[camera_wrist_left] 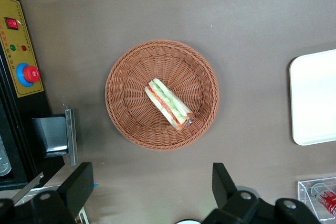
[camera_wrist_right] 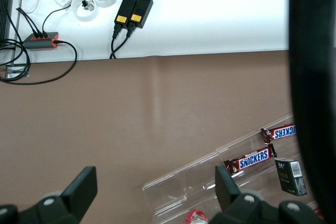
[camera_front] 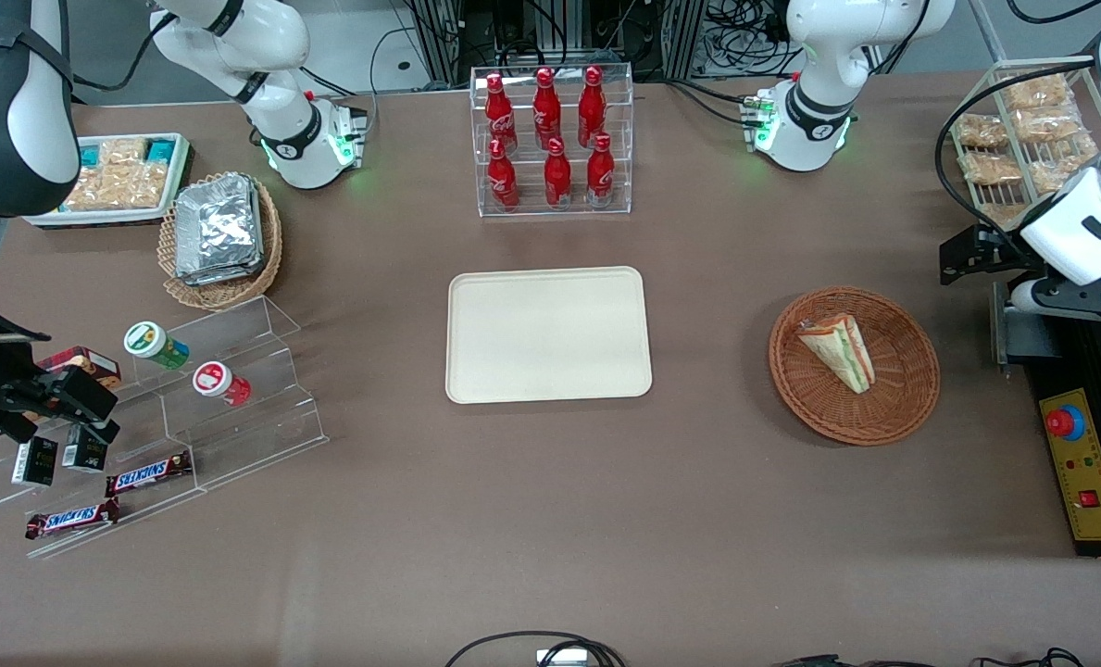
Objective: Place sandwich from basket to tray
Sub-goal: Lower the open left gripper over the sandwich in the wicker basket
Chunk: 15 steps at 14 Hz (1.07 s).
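Note:
The sandwich (camera_front: 839, 351), a wrapped white-bread wedge with green, orange and red filling stripes, lies in the round reddish-brown wicker basket (camera_front: 911, 389). Both also show in the left wrist view, the sandwich (camera_wrist_left: 169, 103) in the basket (camera_wrist_left: 126, 108). The cream-beige tray (camera_front: 548, 334) sits bare at the table's middle, and its edge shows in the left wrist view (camera_wrist_left: 315, 98). My left gripper (camera_front: 965, 257) hangs above the table beside the basket, toward the working arm's end. It is open and empty (camera_wrist_left: 152, 176), and the basket lies just ahead of its fingertips.
A clear rack of red bottles (camera_front: 551, 139) stands farther from the camera than the tray. A yellow control box with a red button (camera_front: 1080, 463) and a wire rack of snack packets (camera_front: 1022, 130) are near the working arm. A tan basket of foil packets (camera_front: 220, 236) and clear steps with snacks (camera_front: 189, 408) lie toward the parked arm's end.

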Each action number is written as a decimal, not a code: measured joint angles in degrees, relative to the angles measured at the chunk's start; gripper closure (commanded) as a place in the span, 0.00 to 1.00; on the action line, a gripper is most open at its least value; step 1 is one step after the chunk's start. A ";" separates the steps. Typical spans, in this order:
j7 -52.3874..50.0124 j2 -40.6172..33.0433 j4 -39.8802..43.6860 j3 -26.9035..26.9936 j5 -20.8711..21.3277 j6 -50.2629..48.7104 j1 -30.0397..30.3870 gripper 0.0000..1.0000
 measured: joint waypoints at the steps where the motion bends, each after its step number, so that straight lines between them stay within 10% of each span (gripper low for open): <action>1: 0.01 0.00 0.00 0.00 0.00 -0.16 0.00 0.00; 15: -8.48 0.37 -13.50 0.25 0.02 11.83 0.37 0.00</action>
